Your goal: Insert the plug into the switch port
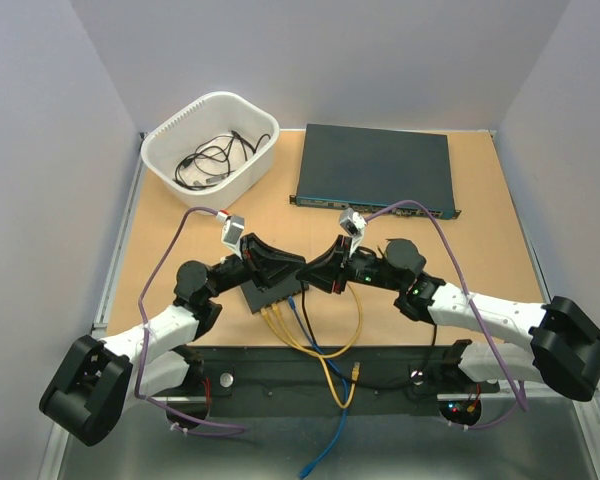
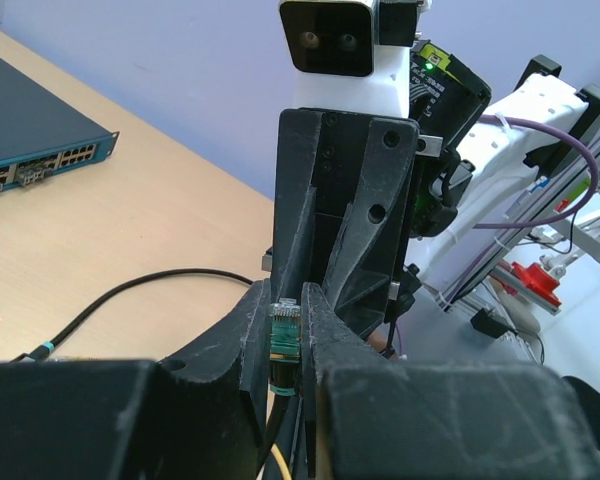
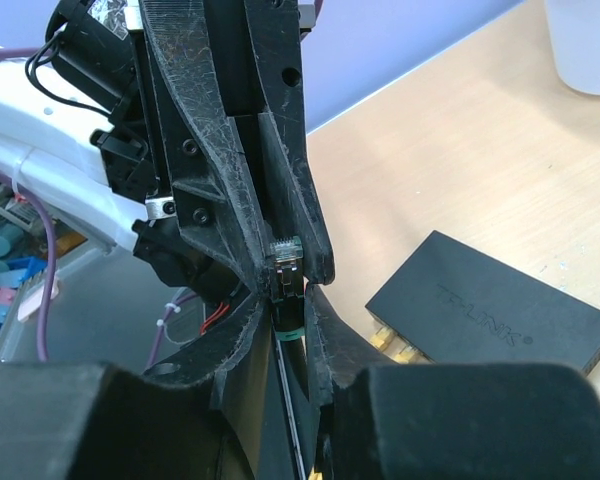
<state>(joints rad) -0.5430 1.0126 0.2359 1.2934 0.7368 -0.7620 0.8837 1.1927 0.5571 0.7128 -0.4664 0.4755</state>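
The plug (image 2: 283, 328), clear-tipped with a black and green boot on a black cable, stands upright between both grippers above the table's middle. My left gripper (image 2: 284, 300) is shut on it. My right gripper (image 3: 286, 295) is part open around the same plug (image 3: 285, 262) from the opposite side. In the top view the two grippers, left (image 1: 296, 272) and right (image 1: 312, 274), meet tip to tip and hide the plug. The small flat black switch (image 3: 500, 310) lies just under and left of them (image 1: 268, 293). Its port edge, with yellow plugs (image 3: 392, 345) in it, faces the near side.
A large dark unit (image 1: 375, 165) lies at the back right and shows in the left wrist view (image 2: 25, 120). A white basket (image 1: 212, 140) of cables stands at the back left. Yellow cables (image 1: 320, 350) and a blue cable (image 1: 320, 440) run from the switch over the near edge.
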